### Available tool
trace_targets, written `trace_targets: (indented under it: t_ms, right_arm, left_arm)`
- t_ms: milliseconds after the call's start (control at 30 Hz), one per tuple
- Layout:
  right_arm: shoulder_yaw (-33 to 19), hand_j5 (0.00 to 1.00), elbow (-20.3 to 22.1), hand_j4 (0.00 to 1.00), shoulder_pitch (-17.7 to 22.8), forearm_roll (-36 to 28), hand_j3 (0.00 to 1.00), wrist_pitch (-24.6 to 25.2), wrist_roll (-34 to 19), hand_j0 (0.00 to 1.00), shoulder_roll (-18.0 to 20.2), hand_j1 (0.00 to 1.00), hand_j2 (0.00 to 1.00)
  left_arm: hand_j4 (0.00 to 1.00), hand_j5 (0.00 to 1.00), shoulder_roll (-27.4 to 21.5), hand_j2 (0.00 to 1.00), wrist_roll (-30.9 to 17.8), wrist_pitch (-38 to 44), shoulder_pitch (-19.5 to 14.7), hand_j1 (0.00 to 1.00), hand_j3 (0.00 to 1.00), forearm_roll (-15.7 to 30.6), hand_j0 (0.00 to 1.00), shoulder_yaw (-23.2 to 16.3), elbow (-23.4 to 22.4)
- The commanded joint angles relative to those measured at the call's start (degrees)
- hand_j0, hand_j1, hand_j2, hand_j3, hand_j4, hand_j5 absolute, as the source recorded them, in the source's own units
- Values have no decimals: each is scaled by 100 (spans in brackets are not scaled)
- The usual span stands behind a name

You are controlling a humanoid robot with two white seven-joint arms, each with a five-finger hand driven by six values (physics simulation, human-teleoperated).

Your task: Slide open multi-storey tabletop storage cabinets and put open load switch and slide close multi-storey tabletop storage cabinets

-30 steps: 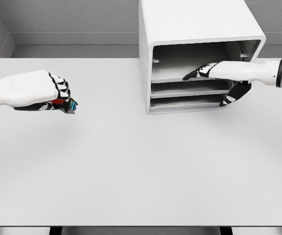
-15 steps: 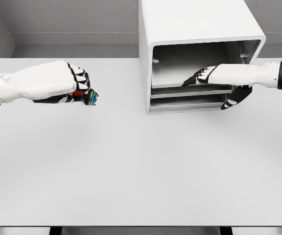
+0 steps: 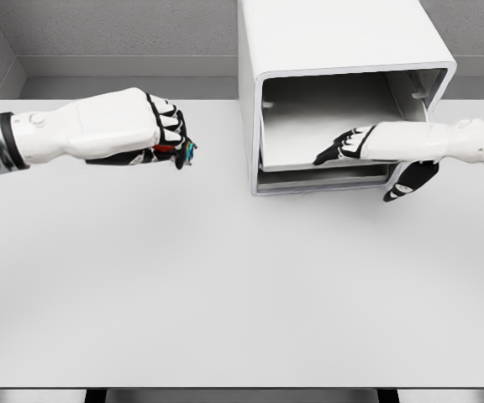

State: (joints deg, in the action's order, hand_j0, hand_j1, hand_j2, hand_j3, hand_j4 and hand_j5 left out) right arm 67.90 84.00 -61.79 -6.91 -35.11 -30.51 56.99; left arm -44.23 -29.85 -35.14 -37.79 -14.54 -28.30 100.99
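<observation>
White boxy storage cabinet stands on the pale worktop. Right hand, fingers extended, presses its drawer. Left hand clenches a small multicoloured switch.

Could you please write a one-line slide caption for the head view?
Left hand carries the switch toward the cabinet; right hand reaches into its opening.

A single head camera looks steeply down and forward over the white table, near enough that its near edge meets the frame's bottom, facing the cabinet against the grey back wall.
</observation>
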Motion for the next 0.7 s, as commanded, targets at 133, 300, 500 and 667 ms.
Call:
trace_targets:
  t_ms: [133,300,500,667]
  right_arm:
    - [65,100,134,100,0,-30,100,11,10,100,84,100,100]
    - [74,100,55,100,-44,-82,100,11,10,100,93,100,100]
    - [153,100,-41,100,-62,-91,100,251,-43,100,75,100,100]
    - [285,100,-129,100,-70,-56,100,382,-122,100,40,100,100]
  left_arm:
    - [37,37,292,37,-21,14,-176,37,37,4,37,-246,0]
    - [37,37,406,37,-48,14,-308,37,37,22,37,-325,0]
    - [37,37,643,37,-48,14,-554,37,37,22,37,-668,0]
    - [37,37,670,37,-39,14,-650,37,37,31,37,-686,0]
